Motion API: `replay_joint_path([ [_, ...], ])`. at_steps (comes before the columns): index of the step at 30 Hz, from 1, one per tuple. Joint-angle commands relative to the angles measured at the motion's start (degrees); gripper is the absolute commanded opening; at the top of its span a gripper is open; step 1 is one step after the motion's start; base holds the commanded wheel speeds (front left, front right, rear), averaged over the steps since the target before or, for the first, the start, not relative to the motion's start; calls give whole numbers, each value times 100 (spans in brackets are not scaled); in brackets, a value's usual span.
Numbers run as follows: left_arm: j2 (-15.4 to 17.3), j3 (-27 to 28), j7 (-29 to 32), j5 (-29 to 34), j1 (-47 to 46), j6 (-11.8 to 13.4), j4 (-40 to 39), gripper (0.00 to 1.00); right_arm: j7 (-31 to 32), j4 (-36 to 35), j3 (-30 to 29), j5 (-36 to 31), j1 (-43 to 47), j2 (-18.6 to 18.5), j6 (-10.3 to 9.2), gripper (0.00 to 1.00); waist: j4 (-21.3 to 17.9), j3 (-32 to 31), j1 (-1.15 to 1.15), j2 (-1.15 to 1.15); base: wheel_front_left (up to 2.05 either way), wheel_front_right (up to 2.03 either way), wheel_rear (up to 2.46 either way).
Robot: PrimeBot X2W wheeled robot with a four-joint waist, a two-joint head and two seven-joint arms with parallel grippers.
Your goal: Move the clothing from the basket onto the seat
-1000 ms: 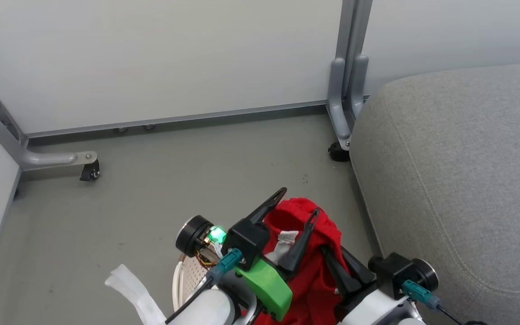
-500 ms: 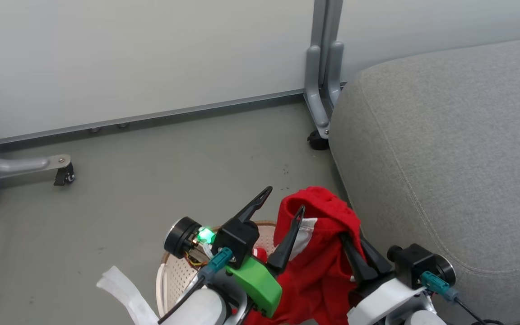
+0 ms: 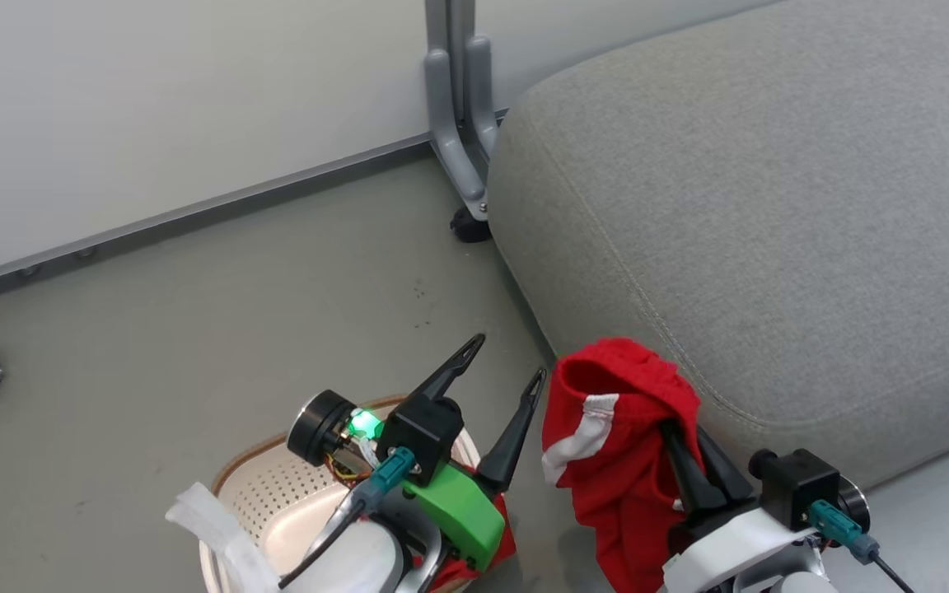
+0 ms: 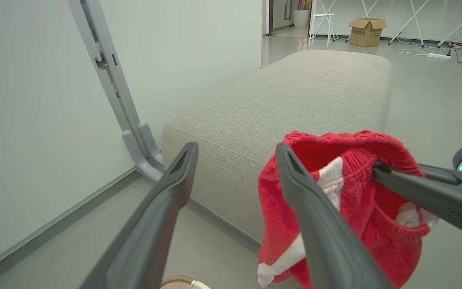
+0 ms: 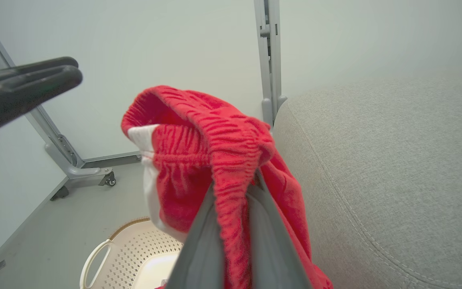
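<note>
Right gripper [image 3: 672, 432]: fingers pressed together on the elastic waistband of the red garment [image 3: 614, 412], which drapes over the fingertips and hangs loose below them.
Left gripper [image 3: 507, 357]: jaws spread wide and holding nothing, above the basket [image 3: 277, 494].
Garment relative to right gripper: the bunched waistband sits at 12 o'clock of the fingers in the right wrist view. The rest trails down toward 6 o'clock, white stripe facing 9 o'clock.
Garment relative to seat [image 3: 771, 206]: in the air in front of the seat's near rounded corner and not resting on it. The cushion top opens toward 1 o'clock from the gripper in the head view.
Garment relative to basket: lifted out, with the basket at about 8 o'clock of it.
Remaining clothing: a scrap of red [image 3: 511, 527] shows under the left arm at the basket's edge, probably the second piece, still to be moved.
Risk, early release: letting go here would likely drop the garment onto the floor [image 3: 194, 329] beside the seat, since it hangs off the corner.
Risk, snag: the hanging hem may drag on the seat's side and pull free of the narrow pinch.
Risk, left finger: the nearer left finger stands just beside the fabric at 9 o'clock and could catch it.
</note>
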Motion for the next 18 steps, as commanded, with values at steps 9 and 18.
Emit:
replay_joint_path([
  [9,117,-112,109,136,-285,-89,-64,100,-19,-203,-342,6,-46,94,-2,0,-982,644,0,0,0,0,0],
  [18,297,-378,-22,217,-612,-571,50,100,-20,-657,-1084,283,-794,126,-2,0,-847,1502,0,0,0,0,0],
])
